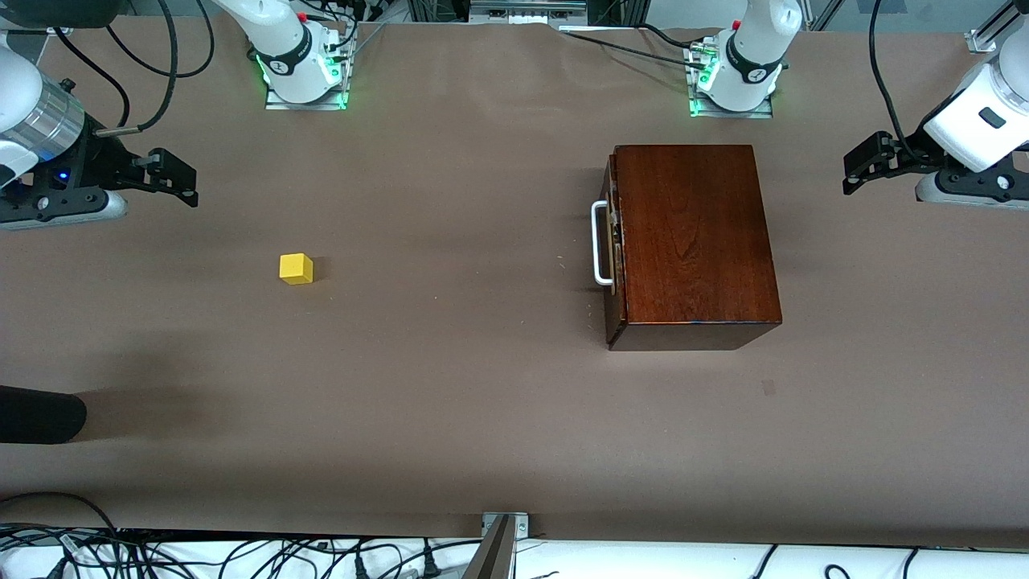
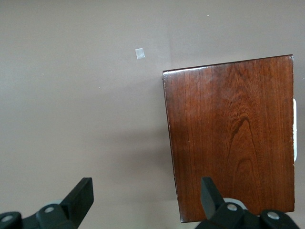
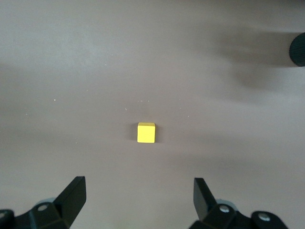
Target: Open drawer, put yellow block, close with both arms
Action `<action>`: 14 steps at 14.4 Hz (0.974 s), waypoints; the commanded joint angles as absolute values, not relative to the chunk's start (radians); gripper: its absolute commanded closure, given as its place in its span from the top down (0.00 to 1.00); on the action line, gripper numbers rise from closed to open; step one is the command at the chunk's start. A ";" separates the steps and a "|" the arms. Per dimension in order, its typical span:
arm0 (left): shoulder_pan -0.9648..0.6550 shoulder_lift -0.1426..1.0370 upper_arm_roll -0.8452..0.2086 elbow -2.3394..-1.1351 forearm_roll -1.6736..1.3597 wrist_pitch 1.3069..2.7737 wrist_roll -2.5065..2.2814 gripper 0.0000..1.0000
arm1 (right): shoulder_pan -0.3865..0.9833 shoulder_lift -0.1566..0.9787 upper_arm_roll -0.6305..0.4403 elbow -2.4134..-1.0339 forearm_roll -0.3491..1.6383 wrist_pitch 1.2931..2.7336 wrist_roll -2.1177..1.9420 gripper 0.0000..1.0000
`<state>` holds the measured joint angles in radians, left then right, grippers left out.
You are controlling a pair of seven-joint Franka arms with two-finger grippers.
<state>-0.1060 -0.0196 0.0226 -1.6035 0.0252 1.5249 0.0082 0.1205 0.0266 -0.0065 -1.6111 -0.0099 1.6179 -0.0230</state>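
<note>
The glossy mahogany box [image 1: 693, 241] stands toward the left arm's end of the table. Its drawer is shut, and the white U-shaped handle [image 1: 600, 244] faces the right arm's end. The box also shows in the left wrist view [image 2: 231, 138], with a sliver of the handle [image 2: 295, 129]. The yellow block [image 1: 296, 268] lies on the table toward the right arm's end and shows in the right wrist view [image 3: 146, 132]. My left gripper [image 1: 854, 169] [image 2: 146, 186] is open and empty over the table beside the box. My right gripper [image 1: 178, 178] [image 3: 138, 183] is open and empty over the table beside the block.
A dark rounded object [image 1: 40, 414] reaches in at the table's edge at the right arm's end, nearer to the front camera than the block. A small grey square [image 1: 768, 388] lies on the table near the box. The brown table cover [image 1: 450, 362] spans the view.
</note>
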 commanded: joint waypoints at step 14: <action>-0.110 0.014 -0.170 -1.586 -0.035 1.102 -0.008 1.00 | 0.115 0.034 -0.002 -1.588 0.005 1.617 -0.012 1.00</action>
